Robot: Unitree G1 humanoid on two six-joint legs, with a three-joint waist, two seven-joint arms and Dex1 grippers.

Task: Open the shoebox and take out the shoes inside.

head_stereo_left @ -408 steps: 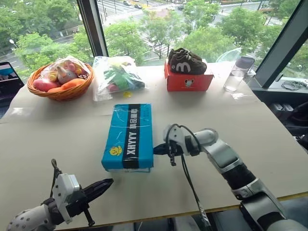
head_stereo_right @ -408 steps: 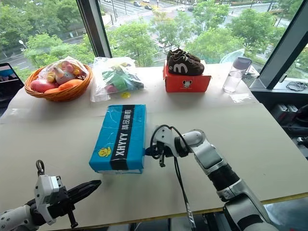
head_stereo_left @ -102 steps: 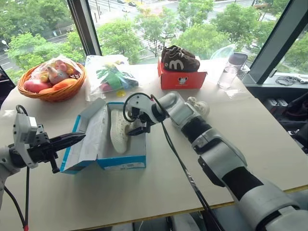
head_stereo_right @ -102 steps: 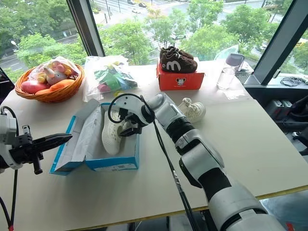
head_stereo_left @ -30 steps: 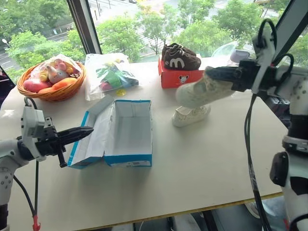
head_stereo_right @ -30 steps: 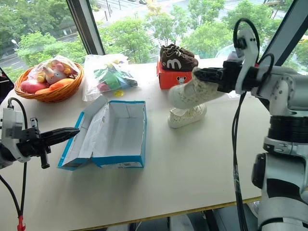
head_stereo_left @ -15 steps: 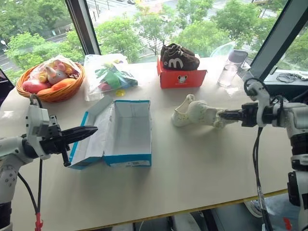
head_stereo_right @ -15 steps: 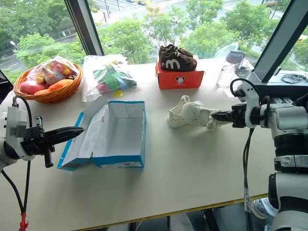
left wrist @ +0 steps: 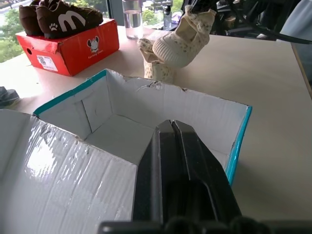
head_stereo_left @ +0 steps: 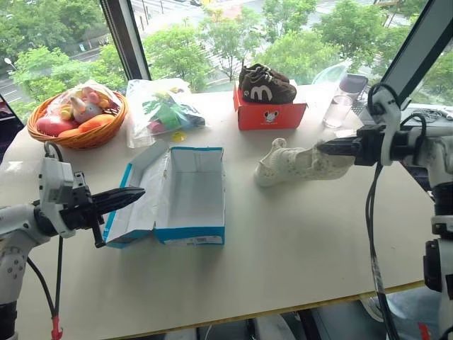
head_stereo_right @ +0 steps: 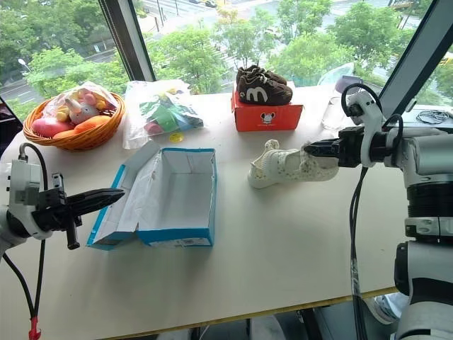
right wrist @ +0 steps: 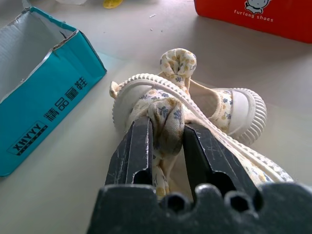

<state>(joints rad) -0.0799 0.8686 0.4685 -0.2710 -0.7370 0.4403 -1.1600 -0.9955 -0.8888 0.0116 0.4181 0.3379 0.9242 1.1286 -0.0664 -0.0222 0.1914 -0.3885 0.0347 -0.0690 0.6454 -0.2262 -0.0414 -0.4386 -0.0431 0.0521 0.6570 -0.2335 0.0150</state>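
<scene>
The blue shoebox (head_stereo_left: pixel 190 234) lies open mid-table, its white inside bare and its lid (head_stereo_left: pixel 145 190) flopped to the left. My left gripper (head_stereo_left: pixel 133 194) hovers shut by the lid's outer edge, nothing in it; in the left wrist view its fingers (left wrist: pixel 180 161) point over the box. To the right of the box, my right gripper (head_stereo_left: pixel 320 149) is shut on the upper of one cream shoe (head_stereo_left: pixel 315 164), seen close in the right wrist view (right wrist: pixel 165 122). This shoe is held in the air beside the other shoe (head_stereo_left: pixel 271 164), which lies on the table.
A red box (head_stereo_left: pixel 270 115) with dark brown shoes on top stands at the back. A glass (head_stereo_left: pixel 338 110) is to its right. A plastic bag (head_stereo_left: pixel 166 110) and a wicker basket (head_stereo_left: pixel 78 126) of toys sit back left. Windows run behind the table.
My right gripper has lifted the held shoe into the air, beside the other shoe. The left gripper has moved higher.
</scene>
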